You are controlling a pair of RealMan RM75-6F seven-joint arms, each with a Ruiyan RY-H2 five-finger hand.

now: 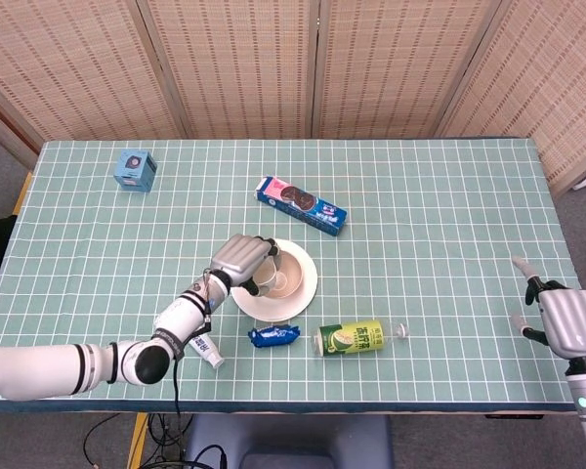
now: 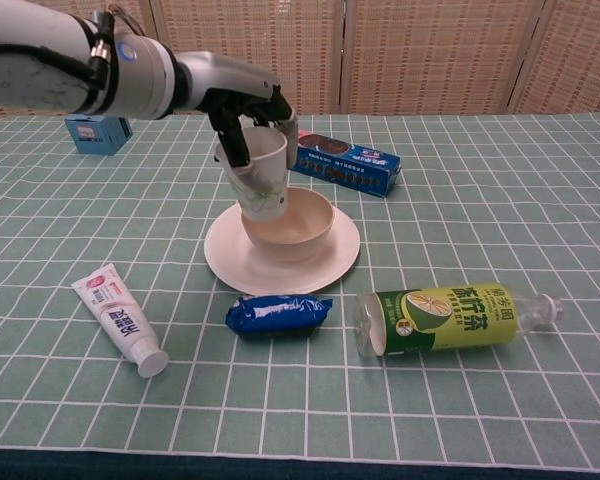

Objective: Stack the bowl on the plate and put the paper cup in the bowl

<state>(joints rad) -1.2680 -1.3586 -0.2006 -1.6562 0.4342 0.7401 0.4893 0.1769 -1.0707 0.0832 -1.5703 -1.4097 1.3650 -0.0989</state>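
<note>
Chest view gave the clearer look at the left hand: its dark fingers were wrapped round the rim of the paper cup, which hung tilted with its base just over the near-left edge of the bowl. Whether the cup's base touched the bowl I could not tell. From the head view the same hand hid most of the cup, and only a bit of its rim peeked out over the bowl.

Only the head view showed the right hand, raised at the table's right edge, well apart from everything, fingers spread and holding nothing.

The bowl was smooth, round and pale beige, sitting in the middle of a flat cream plate; apart from the cup at its edge, I saw nothing in it.

On the green gridded tablecloth lay a soft white toothpaste tube, a crinkly blue snack packet just in front of the plate, and a clear plastic tea bottle with a green-yellow label, on its side. Behind the plate lay a long blue biscuit box, and a small blue cube box stood in the far left corner.
</note>
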